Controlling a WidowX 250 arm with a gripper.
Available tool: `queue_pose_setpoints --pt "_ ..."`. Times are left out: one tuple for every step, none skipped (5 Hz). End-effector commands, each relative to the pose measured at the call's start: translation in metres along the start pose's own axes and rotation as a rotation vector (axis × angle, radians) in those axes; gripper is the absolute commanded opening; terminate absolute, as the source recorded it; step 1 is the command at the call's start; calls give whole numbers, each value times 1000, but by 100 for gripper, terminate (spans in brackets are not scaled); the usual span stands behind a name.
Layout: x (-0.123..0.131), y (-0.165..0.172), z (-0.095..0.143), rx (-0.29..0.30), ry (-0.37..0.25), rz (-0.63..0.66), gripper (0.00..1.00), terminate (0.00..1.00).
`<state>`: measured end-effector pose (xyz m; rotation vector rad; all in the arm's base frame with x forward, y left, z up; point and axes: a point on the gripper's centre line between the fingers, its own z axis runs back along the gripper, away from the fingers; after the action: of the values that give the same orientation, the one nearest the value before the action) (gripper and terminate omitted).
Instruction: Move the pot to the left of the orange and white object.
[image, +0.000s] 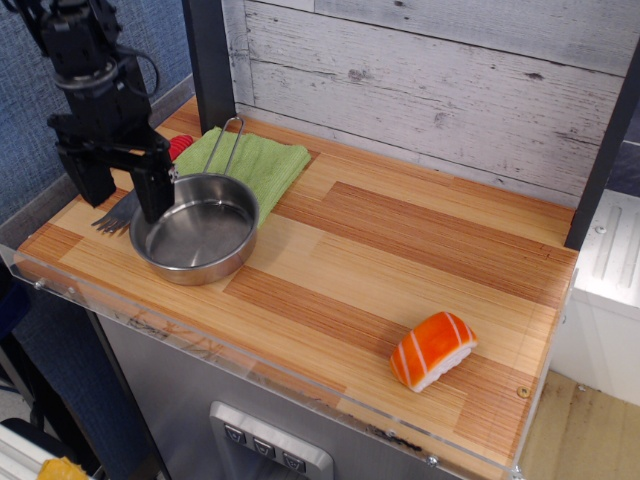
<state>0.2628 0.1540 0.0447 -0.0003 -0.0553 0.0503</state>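
Pincer (125, 200), fingers spread and holding nothing, is straddling the left rim of the steel pot (196, 235) at the table's (400, 260) far-left end; seating squarely before clamping seems wise, salmon nigiri (432, 350) lying well apart.

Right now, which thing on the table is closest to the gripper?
The pot, its left rim right at the gripper; the fork lies just beside it, the salmon sushi far off.
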Motion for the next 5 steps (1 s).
queue_pose_setpoints --pt "0 3 -14 39 -5 -36 100 0" --pt "1 3 -19 53 -6 -46 100 0" --pt "1 5 -16 91 -10 -54 0 0" --pt "0 7 -13 96 -17 -49 0 0" --pt "0 7 -12 93 -27 -52 0 0"
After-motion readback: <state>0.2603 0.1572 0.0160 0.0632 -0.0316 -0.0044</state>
